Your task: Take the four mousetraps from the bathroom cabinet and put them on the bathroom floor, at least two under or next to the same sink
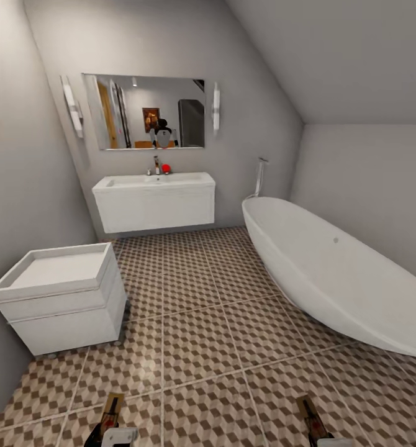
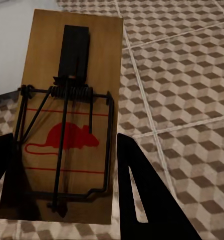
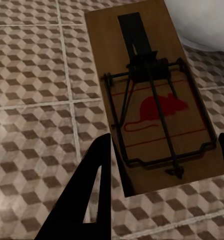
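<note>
Nearest the camera, at the bottom edge of the head view, the left gripper (image 1: 112, 417) and the right gripper (image 1: 312, 417) each poked up over the bathroom floor (image 1: 202, 347), each carrying a small brown board. In the left wrist view, the left gripper's dark fingers (image 2: 147, 200) pinched a mousetrap (image 2: 66, 120) between them, one finger on either long edge of the wooden board; the trap's dark wire spring and bar lay across a red mouse print, and the cube-patterned tiles showed beyond it. In the right wrist view, the right gripper's fingers (image 3: 89, 195) likewise pinched a second mousetrap (image 3: 154, 95) by its sides, the board tilted slightly, with the same red mouse print and wire frame, held above the tiles with a white curved surface at the far corner. Farther off in the head view, a boxy white drawer unit with a shallow tray-like top stood on the floor at the left against the wall. To the right, the white oval bathtub (image 1: 332, 273) stretched along the sloping wall. At the back wall hung the sink, a white basin unit (image 1: 155, 202) with a tap and a small red object, under a wide mirror (image 1: 144, 112) flanked by two lamps.
</note>
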Available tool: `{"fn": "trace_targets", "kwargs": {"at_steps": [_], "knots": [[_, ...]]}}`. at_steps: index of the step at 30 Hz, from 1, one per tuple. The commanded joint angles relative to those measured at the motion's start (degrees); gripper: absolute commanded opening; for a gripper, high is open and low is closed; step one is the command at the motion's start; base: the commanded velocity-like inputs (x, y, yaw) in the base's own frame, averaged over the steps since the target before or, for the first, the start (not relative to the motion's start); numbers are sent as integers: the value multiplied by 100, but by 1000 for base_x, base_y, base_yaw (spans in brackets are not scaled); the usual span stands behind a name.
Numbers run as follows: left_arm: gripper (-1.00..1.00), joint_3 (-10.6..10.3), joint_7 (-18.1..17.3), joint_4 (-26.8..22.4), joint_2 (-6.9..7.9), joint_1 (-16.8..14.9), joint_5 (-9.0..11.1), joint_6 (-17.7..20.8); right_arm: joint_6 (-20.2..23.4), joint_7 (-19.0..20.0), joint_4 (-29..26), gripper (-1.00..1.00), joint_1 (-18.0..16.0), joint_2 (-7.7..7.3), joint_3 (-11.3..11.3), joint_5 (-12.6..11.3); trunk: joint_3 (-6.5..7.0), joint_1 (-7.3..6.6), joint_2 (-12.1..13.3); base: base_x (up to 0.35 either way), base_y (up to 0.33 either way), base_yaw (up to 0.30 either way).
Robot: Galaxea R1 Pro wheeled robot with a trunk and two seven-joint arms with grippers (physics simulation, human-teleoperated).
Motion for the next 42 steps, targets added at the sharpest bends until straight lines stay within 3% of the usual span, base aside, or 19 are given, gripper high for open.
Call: {"fn": "trace_targets", "kwargs": {"at_steps": [1,15,42], "knots": [[-100,-35,81,19,-7,-6,-51,-6,-18,-31,-2,-100,-6,-7,48,-41,-6,3,-3,332,-14,0],[-100,-35,81,19,-7,-6,-54,-6,-18,-31,-2,-100,-6,-7,49,-41,-6,3,-3,332,-71,21],[-100,-35,81,19,-7,-6,-51,-6,-18,-31,-2,-100,-6,-7,49,-41,-6,3,-3,332,-97,141]]}}
